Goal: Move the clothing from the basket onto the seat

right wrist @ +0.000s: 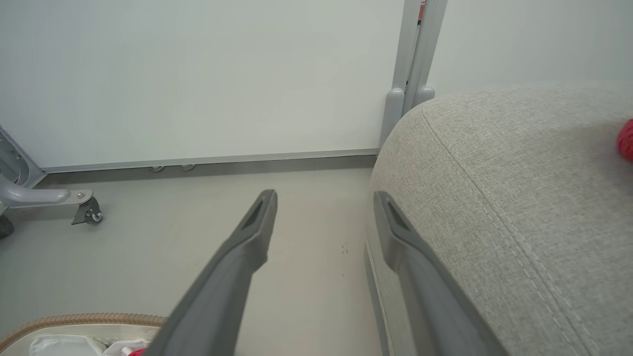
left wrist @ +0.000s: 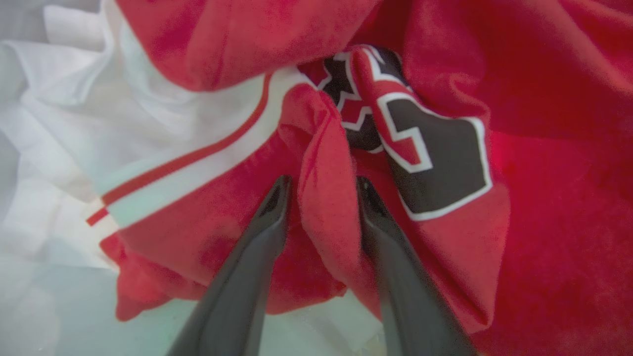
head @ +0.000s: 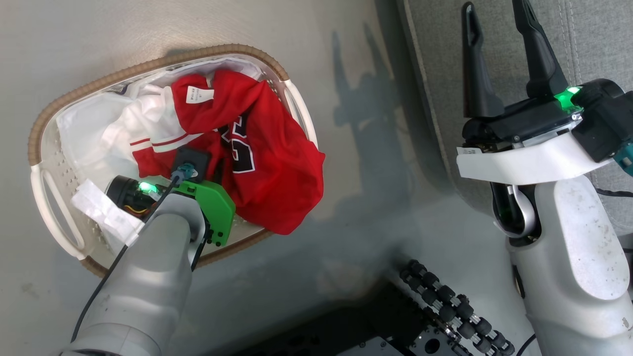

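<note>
The red clothing [head: 277, 168] with black-and-white numerals lies in the white basket [head: 148, 66] and spills over its right rim. My left arm reaches down into the basket. In the left wrist view the left gripper [left wrist: 324, 190] has a bunched fold of the red clothing [left wrist: 326, 232] between its two fingers, touching both, next to the numerals [left wrist: 435, 163]. My right gripper [head: 494, 15] stands open and empty, fingers up, over the edge of the grey seat [head: 583, 44]. The right gripper [right wrist: 325, 200] sits beside the seat [right wrist: 494, 173].
A white liner [head: 94, 133] fills the basket's left half. A small red thing [right wrist: 627, 141] lies on the seat at the right edge. My dark base [head: 445, 306] is at the bottom. A castor leg [right wrist: 84, 210] stands by the white wall.
</note>
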Available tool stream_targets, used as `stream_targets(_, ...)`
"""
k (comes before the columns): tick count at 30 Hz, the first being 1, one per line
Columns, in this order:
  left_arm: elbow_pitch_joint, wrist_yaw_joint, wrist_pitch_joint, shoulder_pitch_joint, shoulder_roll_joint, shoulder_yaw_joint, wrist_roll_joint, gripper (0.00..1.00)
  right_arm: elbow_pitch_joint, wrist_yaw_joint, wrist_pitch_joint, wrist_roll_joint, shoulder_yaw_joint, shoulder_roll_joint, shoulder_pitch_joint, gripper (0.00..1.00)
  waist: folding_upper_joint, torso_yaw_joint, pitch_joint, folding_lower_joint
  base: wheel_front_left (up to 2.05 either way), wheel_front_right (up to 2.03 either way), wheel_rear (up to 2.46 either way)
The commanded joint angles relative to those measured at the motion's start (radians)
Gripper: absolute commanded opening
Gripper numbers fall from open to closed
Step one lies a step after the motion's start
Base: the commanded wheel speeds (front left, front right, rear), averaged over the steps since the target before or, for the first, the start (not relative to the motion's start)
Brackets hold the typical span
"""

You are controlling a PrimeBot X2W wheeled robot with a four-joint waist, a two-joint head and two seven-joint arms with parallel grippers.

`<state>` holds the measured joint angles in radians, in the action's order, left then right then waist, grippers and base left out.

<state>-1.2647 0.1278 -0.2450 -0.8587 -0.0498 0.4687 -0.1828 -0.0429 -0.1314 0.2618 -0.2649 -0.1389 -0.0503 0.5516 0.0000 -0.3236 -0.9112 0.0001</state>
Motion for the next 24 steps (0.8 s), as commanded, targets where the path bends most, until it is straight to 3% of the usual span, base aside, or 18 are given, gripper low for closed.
stream_targets(1, -0.004, 0.004, 0.001, -0.024, -0.003, 0.005, -0.008, 0.0, -0.002, 0.001, 0.005, -0.008, 0.004, -0.002, -0.009, 1.0, 0.0, -0.001, 0.0, -0.0001, 0.0, 0.0, 0.0)
stream_targets(11, -0.009, 0.002, -0.017, -0.006, -0.026, 0.003, -0.034, 0.0, 0.015, 0.001, 0.005, -0.04, -0.009, -0.002, 0.024, 1.0, 0.0, -0.018, 0.032, -0.0001, 0.0, 0.0, 0.0)
stream_targets(19, 0.048, 0.001, -0.021, 0.073, -0.022, -0.001, -0.049, 0.0, 0.044, 0.001, 0.005, -0.047, -0.017, -0.003, -0.005, 1.0, 0.0, 0.0, 0.147, -0.0001, 0.0, 0.0, 0.0)
stream_targets(24, 0.123, -0.004, -0.021, 0.144, -0.022, -0.008, -0.053, 0.0, 0.065, 0.001, 0.005, -0.029, -0.017, -0.003, -0.036, 1.0, 0.0, 0.046, 0.228, -0.0001, 0.0, 0.0, 0.0)
